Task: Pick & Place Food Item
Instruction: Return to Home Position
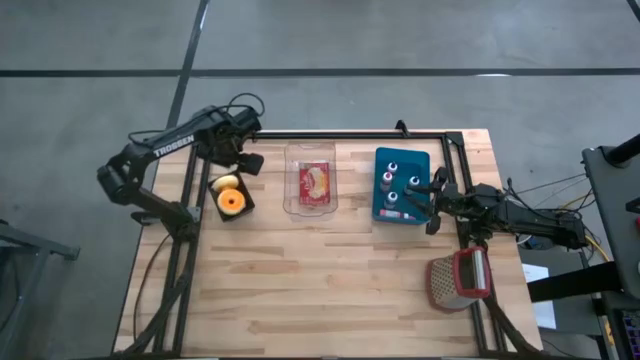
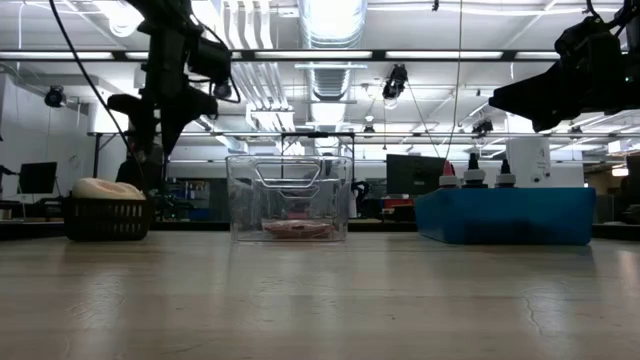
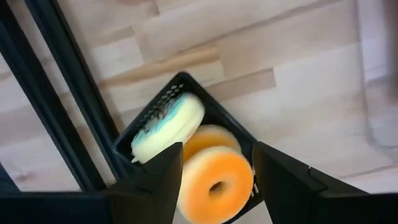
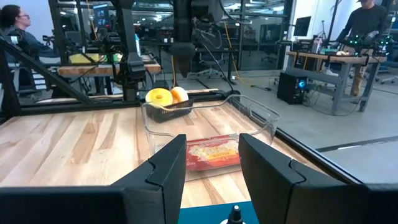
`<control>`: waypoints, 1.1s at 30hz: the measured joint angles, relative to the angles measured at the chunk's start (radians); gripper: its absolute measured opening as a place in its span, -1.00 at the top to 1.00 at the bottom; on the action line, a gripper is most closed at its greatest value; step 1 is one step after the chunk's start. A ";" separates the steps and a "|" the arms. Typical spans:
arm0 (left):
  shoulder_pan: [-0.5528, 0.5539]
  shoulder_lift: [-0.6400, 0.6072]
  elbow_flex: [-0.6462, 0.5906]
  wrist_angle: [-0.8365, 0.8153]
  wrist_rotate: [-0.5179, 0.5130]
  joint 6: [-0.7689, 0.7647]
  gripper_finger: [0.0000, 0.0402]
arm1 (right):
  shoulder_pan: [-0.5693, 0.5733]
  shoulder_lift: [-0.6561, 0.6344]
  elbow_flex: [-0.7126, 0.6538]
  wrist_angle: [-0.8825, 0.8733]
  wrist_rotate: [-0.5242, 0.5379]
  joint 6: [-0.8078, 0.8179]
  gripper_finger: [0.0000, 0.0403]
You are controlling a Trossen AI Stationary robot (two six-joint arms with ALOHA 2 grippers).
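The left gripper (image 3: 217, 148) hovers above the black bin (image 3: 217, 112), fingers spread and empty; its wrist camera shows a blue donut (image 3: 169, 126) on edge beside two orange donuts (image 3: 214, 183), while overhead only two donuts show; the right gripper (image 4: 212, 140), likewise spread and empty, faces the clear tray (image 4: 261, 121).

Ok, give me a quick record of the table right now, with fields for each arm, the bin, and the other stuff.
Left gripper: open, empty, above the black bin
Bin contents: blue-iced donut, orange donut, second orange donut
Right gripper: open, empty, over the blue tray
Tray load: small bottles
Clear container: mid-table, holds red food packet
Red grater: table's edge, beside the right arm
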 joint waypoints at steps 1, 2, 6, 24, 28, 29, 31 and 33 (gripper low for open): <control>-0.004 -0.004 0.004 0.004 -0.004 -0.005 0.01 | 0.000 0.000 0.000 0.000 0.000 0.000 0.30; -0.007 -0.009 0.006 0.010 -0.007 -0.009 0.01 | 0.000 0.000 0.000 0.000 0.000 -0.002 0.30; -0.036 -0.028 0.006 0.049 -0.010 -0.002 0.01 | 0.000 0.000 0.000 0.000 0.000 0.000 0.30; -0.462 -0.177 -0.002 0.792 -0.157 0.371 0.01 | 0.000 0.000 0.000 0.000 0.000 0.000 0.30; -0.538 -0.136 -0.003 0.943 -0.146 0.462 0.01 | 0.000 0.000 0.000 0.000 0.000 -0.002 0.30; -0.556 -0.127 -0.003 0.973 -0.136 0.486 0.01 | 0.000 0.000 0.000 0.000 0.000 0.000 0.30; -0.589 -0.118 -0.003 1.012 -0.108 0.511 0.01 | 0.000 0.000 0.000 0.000 0.000 -0.001 0.30; -0.625 -0.113 -0.011 1.061 -0.064 0.514 0.00 | 0.000 0.000 0.000 0.000 0.000 -0.001 0.30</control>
